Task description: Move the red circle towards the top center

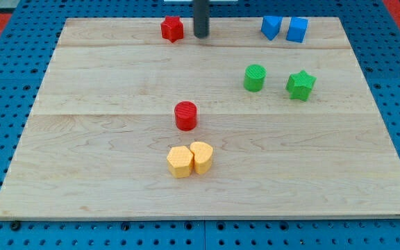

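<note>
Eight blocks sit on the pale wooden table (82, 139), all taken in from the one camera view. The arm ends in a straight dark rod instead of a hand, so there is nothing that could be spread, pressed together or pinching. The rod comes down from the view's top, and my tip (201, 35) rests near the table's top edge, about at its middle.

Just to the view's left of my tip, with a small gap and not touching, is the red star (173, 28), also close to the top edge. Off to the view's right of my tip, along that same edge, stand two blue blocks, one angular (271, 27) and one more square (297, 30), close together. Below them and to the right of my tip are the green cylinder (254, 78) and the green star (301, 85), set a little apart from each other.

The red circle (185, 115) lies well below my tip and slightly to its left, near the table's middle. Bare wood lies between it and my tip. Farther below, two yellow blocks (180, 162) (201, 157) press side by side, near the red circle but not touching it.

The whole left part of the table, the bottom strip and the lower right corner show only bare wood.
</note>
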Robot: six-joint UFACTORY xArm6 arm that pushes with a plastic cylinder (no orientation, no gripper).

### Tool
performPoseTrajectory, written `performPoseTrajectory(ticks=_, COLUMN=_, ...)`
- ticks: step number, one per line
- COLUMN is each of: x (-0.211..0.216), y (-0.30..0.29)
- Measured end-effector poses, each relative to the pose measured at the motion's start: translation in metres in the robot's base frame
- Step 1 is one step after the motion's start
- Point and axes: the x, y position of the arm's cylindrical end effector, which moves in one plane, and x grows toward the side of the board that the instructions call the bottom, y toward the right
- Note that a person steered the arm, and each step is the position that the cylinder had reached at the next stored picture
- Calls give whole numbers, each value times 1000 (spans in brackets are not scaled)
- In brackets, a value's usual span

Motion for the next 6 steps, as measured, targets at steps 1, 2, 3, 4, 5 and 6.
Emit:
performPoseTrajectory(ticks=1, x=83, y=16)
performPoseTrajectory(ticks=2, x=152, y=103)
performPoseTrajectory(ticks=3, x=164, y=-2)
performPoseTrajectory(ticks=4, x=143, y=-99)
performPoseTrajectory(ticks=5, x=181, y=-104)
performPoseTrajectory(ticks=6, x=217, y=-161)
